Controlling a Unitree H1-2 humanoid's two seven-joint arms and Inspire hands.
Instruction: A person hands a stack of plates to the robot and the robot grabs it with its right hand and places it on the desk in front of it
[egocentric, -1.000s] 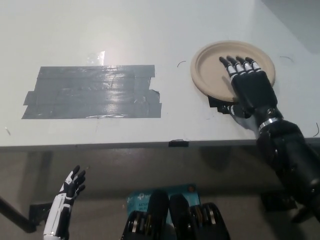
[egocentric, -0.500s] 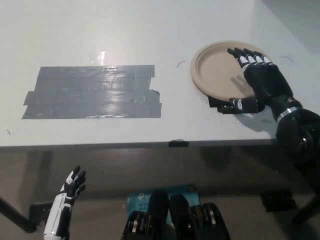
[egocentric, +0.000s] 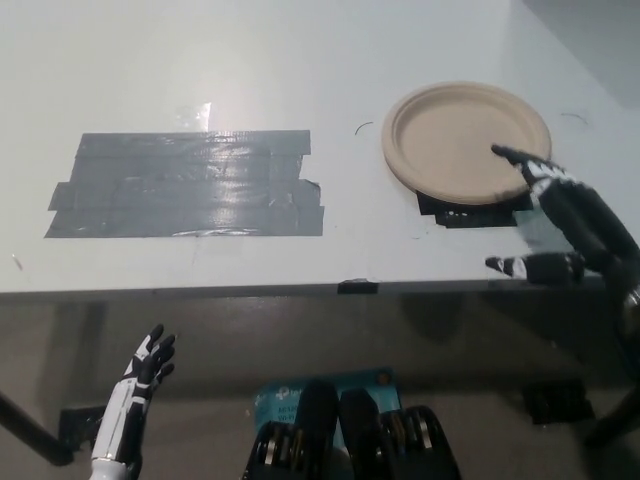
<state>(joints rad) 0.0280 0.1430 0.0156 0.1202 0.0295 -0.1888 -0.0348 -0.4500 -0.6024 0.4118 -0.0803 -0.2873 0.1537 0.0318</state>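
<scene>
Paper plates (egocentric: 465, 140) (stack?) on black tape (egocentric: 470, 213), prob drop spot; right hand (egocentric: 578, 225) open, empty beside; left hand (egocentric: 140, 385) idle near-left

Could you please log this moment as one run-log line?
phase: placed | plate stack: flat on desk, right side | right robot hand: open, empty, by stack's near rim | left robot hand: open, low left, idle

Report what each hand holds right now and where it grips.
Nothing is held. The right hand is open beside the plates, which lie on the desk; the left hand hangs open below the desk edge.
</scene>
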